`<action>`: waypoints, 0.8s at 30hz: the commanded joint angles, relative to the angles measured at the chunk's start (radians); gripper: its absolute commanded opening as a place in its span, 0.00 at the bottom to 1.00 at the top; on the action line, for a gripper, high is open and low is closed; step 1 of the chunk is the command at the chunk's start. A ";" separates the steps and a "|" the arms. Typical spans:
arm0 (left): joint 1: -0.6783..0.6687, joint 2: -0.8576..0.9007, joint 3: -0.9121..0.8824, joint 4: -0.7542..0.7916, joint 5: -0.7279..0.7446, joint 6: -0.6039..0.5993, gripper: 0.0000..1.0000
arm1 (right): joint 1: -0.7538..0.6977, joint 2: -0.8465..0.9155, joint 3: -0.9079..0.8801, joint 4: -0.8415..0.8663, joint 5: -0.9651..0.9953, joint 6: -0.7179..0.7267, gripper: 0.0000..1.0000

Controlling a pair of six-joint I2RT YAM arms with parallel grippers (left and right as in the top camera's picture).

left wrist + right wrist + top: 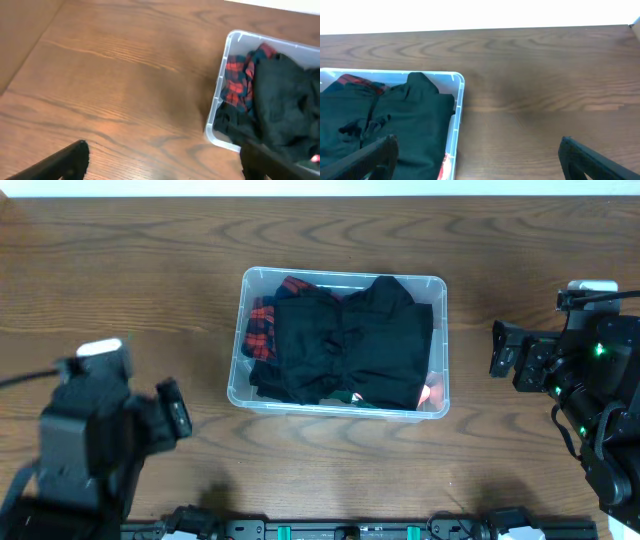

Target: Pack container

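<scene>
The container (238, 358) is a clear plastic tub at the middle of the wooden table. Black clothing (345, 345) fills most of it, and a red plaid garment (262, 320) shows at its left end. My left gripper (172, 415) is open and empty, left of the tub. My right gripper (503, 348) is open and empty, right of the tub. The left wrist view shows the tub's left end (218, 95) with the plaid (239, 77). The right wrist view shows its right end (460, 95) with the black cloth (410, 120).
The brown wooden table (120, 280) surrounds the tub on all sides. Its far edge meets a white wall at the top of the overhead view. The arm bases (350, 530) sit along the near edge.
</scene>
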 commanded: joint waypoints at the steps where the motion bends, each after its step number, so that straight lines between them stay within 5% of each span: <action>1: 0.012 -0.031 0.000 -0.008 -0.017 -0.006 0.98 | -0.006 -0.002 0.007 0.000 0.003 -0.014 0.99; 24: 0.012 -0.039 0.000 -0.011 -0.016 -0.006 0.98 | -0.006 -0.002 0.007 -0.001 0.003 -0.014 0.99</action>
